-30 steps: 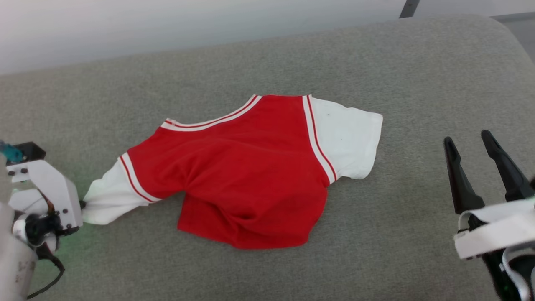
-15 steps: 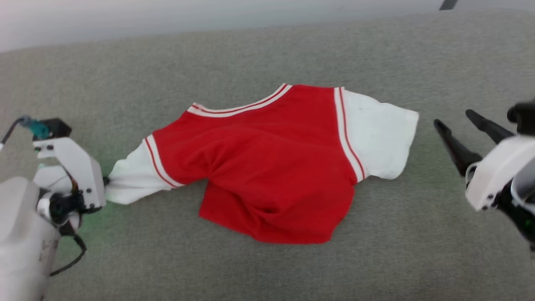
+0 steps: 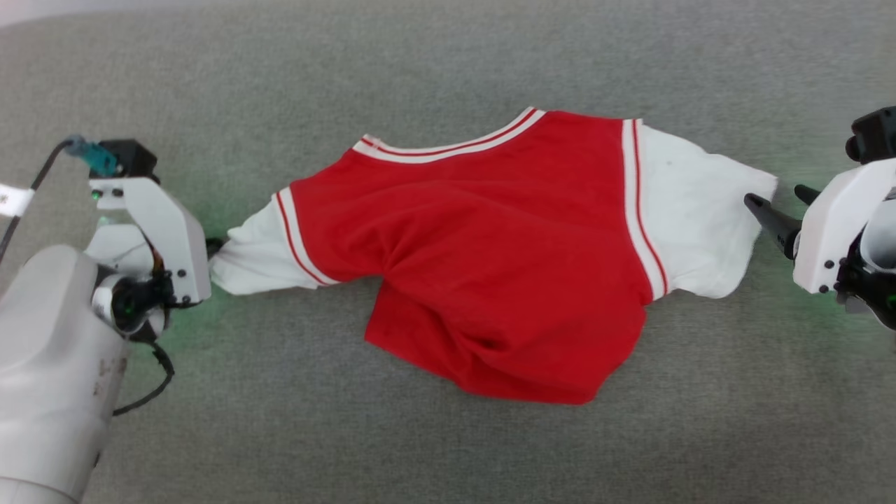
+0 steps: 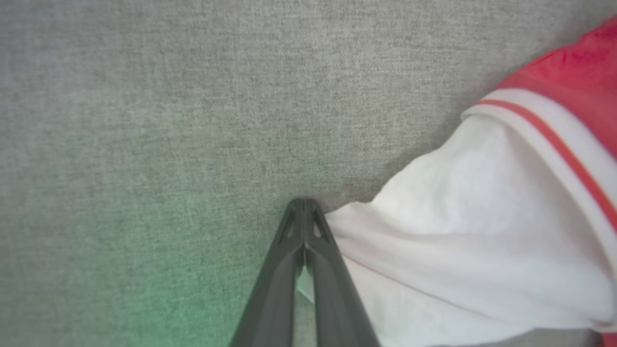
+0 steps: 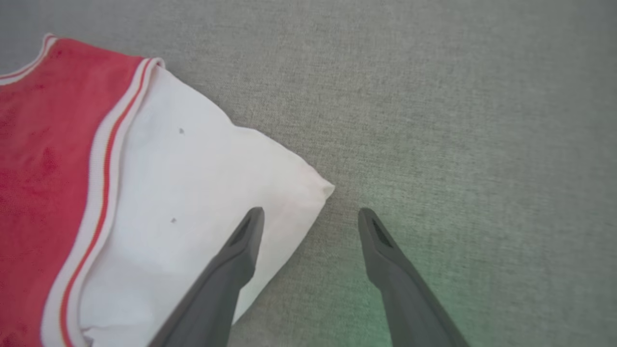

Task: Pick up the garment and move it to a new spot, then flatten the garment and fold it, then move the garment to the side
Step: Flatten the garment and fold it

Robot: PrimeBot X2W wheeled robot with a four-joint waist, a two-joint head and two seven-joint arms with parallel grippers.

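Observation:
The garment (image 3: 490, 245), a red jersey with white sleeves and striped trim, lies crumpled on the grey cloth surface in the head view. My left gripper (image 3: 215, 245) is shut on the end of its left white sleeve, which is pulled to a point. In the left wrist view the left gripper (image 4: 303, 208) has its fingers pressed together, with the sleeve (image 4: 458, 250) bunched at their right. My right gripper (image 3: 780, 199) is open at the edge of the right sleeve. In the right wrist view the right gripper (image 5: 311, 214) straddles the sleeve's corner (image 5: 323, 188), one finger (image 5: 241, 255) over the white cloth.
The grey upholstered surface (image 3: 448, 448) spreads on all sides of the garment. A black cable (image 3: 143, 399) loops below my left wrist. The surface's far edge shows as a pale strip at the top left corner (image 3: 28, 10).
The head camera has tilted down and shifted, so the whole picture slid. My right gripper has come in from the right to the right sleeve's edge. The left gripper keeps its hold.

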